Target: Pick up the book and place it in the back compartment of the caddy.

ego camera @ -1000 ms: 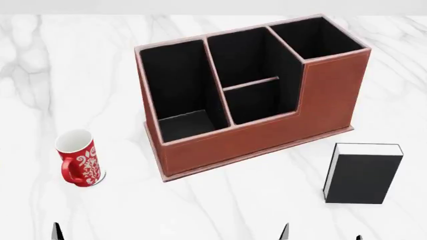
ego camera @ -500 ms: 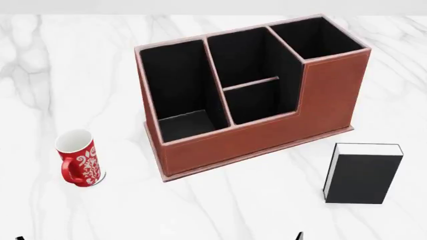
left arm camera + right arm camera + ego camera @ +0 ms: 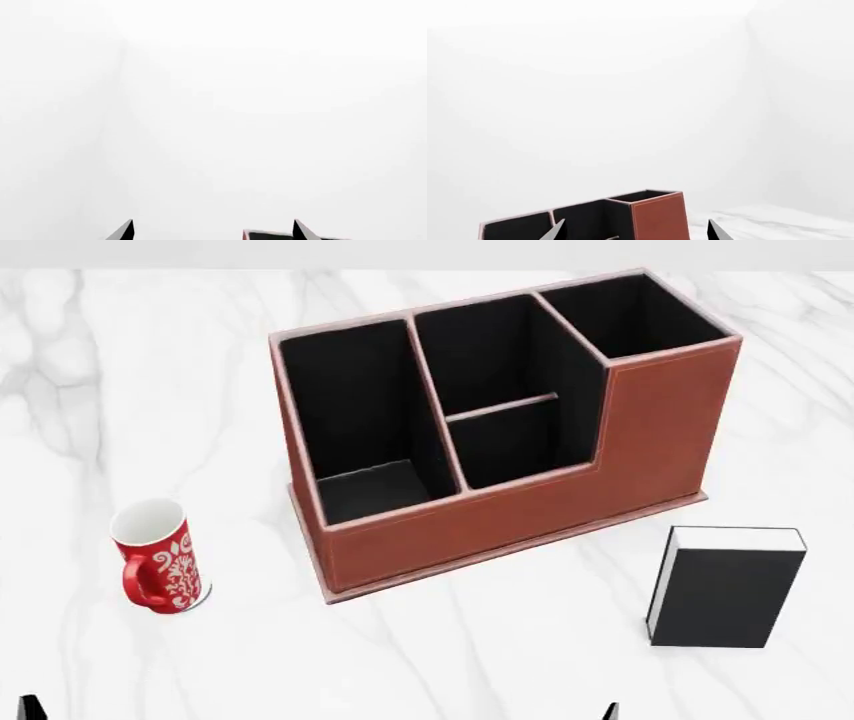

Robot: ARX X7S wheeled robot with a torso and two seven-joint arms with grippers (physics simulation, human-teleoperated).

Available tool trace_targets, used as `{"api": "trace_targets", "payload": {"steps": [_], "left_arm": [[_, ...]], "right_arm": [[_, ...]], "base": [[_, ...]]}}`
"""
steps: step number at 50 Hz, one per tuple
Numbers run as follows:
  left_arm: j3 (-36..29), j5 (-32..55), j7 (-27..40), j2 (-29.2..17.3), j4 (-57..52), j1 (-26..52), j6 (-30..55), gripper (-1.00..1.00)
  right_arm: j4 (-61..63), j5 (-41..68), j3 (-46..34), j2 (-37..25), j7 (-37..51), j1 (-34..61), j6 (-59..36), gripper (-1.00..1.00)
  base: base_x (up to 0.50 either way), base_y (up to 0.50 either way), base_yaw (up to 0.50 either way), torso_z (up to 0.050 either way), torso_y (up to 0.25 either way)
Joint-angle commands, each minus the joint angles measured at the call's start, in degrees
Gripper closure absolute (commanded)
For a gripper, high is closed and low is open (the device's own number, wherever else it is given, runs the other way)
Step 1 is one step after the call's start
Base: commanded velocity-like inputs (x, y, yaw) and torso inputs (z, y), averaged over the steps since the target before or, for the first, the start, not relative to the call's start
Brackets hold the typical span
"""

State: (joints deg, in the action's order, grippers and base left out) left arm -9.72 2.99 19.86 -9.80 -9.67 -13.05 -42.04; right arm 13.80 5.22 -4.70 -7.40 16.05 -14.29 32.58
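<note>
The black book (image 3: pixel 727 585) with white page edges stands on the marble table, in front of and to the right of the caddy (image 3: pixel 534 520). The reddish-brown caddy has four black-lined cells. Its smallest cell, the low-walled half of the split middle section (image 3: pixel 521 445), is empty. My left gripper (image 3: pixel 213 232) is open and empty, and one of its fingertips (image 3: pixel 27 708) shows at the head view's bottom left. My right gripper (image 3: pixel 636 232) is open and empty and faces the caddy (image 3: pixel 654 215). One of its fingertips (image 3: pixel 610 712) shows at the bottom edge, left of the book.
A red-and-white patterned mug (image 3: pixel 158 558) stands on the table (image 3: pixel 441 650) to the left of the caddy. A corner of the caddy (image 3: pixel 267 235) shows low in the left wrist view. White walls fill both wrist views.
The gripper tips at the bottom of the head view have sunk lower and spread outward, the left one to the left and the right one to the right. Book, caddy and mug have not moved.
</note>
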Motion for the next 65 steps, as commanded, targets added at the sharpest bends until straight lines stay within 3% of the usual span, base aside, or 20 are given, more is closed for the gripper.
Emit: {"api": "trace_targets", "payload": {"steps": [1, 65], "left_arm": [[-0.64, 2.00, 0.71, -0.65, 0.37, 1.38, 4.25, -1.00], [-1.98, 6.30, 2.05, -3.20, 0.23, 1.31, 1.60, -1.00]], "right_arm": [[-0.78, -0.04, -0.39, -0.44, 0.97, 0.72, -0.32, -1.00], [-0.58, 1.98, -1.98, -3.11, 4.34, 1.31, -0.29, -1.00]], "base": [[0.00, 0.00, 0.00, 0.000, 0.000], [0.00, -0.10, 0.00, 0.000, 0.000]]}}
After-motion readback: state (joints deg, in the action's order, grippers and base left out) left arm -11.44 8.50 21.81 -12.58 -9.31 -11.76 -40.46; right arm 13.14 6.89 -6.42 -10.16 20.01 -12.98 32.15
